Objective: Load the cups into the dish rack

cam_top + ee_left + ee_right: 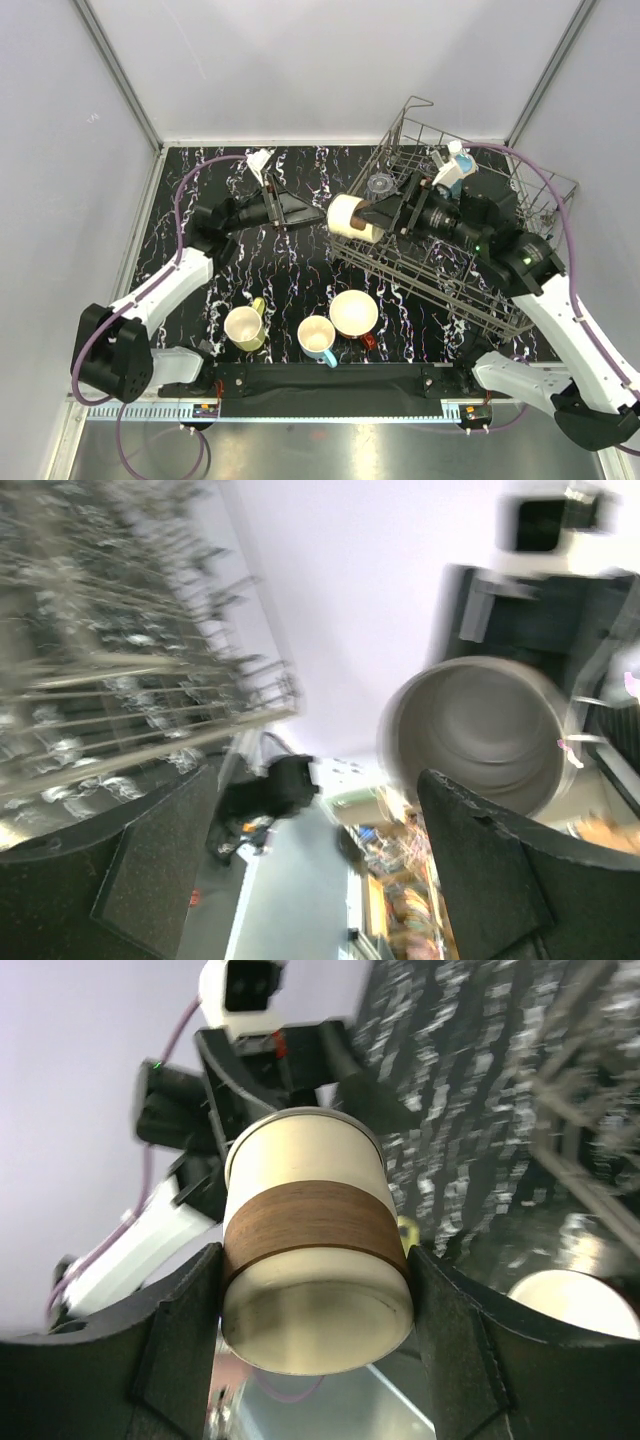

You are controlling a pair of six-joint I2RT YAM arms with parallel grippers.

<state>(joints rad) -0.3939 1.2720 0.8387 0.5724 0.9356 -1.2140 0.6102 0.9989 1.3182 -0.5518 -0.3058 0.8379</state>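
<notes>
My right gripper (378, 217) is shut on the cream-brown cup (350, 218) and holds it on its side in the air, at the left edge of the dish rack (470, 290). In the right wrist view both fingers (185, 1330) press the cup (310, 1230) at its base. My left gripper (300, 210) is open and empty, just left of the cup's mouth. The left wrist view shows the cup's steel inside (480, 730) past the open fingers (500, 880). A yellow-green mug (244, 327), a light-blue mug (317, 338) and a red mug (354, 314) stand on the table near the front.
A clear tumbler (381, 185) sits about midway along the rack's left side. The rack lies tilted across the right half of the black marbled table (290, 270). White walls close in the back and sides. The rack's tines (100, 630) fill the upper left of the left wrist view.
</notes>
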